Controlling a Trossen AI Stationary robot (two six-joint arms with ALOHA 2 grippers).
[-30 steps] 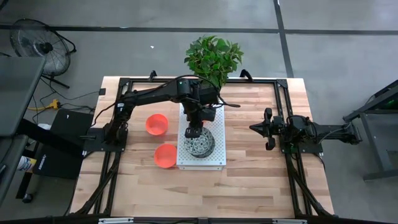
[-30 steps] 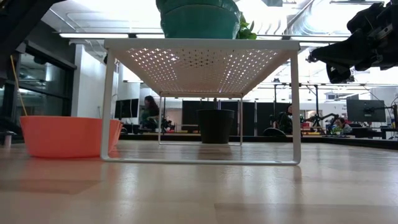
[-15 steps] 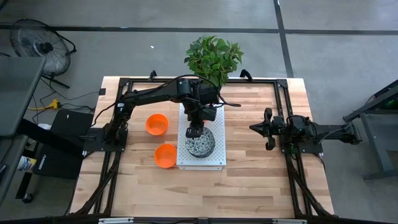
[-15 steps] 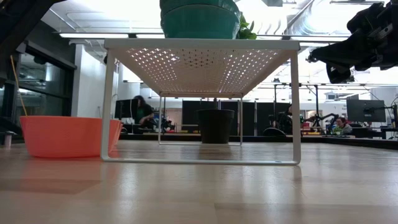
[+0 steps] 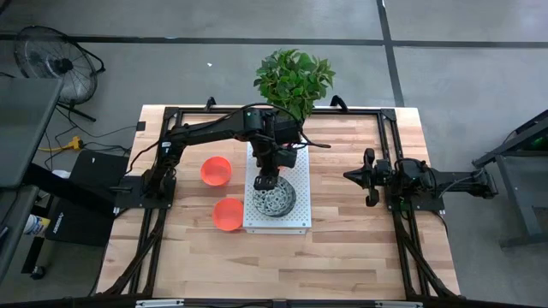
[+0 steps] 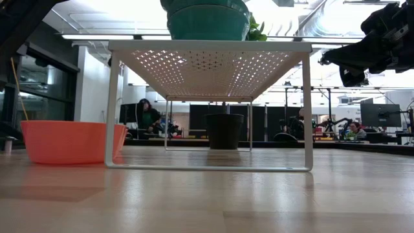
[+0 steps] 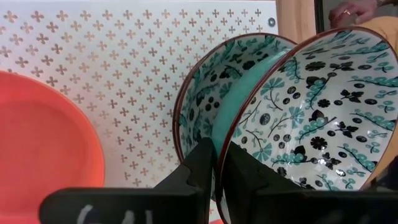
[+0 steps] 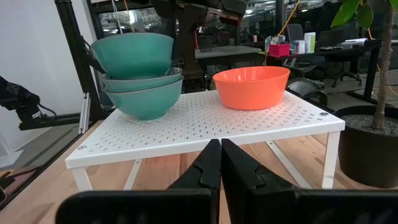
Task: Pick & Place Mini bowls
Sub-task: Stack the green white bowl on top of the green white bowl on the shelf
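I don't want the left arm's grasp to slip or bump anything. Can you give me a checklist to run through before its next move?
1. Grip: the left gripper has its jaws closed on the rim of the top white, dark-patterned round bowl: ok.
2. That bowl is free of the two patterned bowls beneath: cannot tell.
3. Bare space on the white perforated metal shelf: ok.
4. The plain orange bowl on the shelf stands apart from the patterned ones: ok.
5. The right gripper is out of the way at the table's right side, jaws shut: ok.
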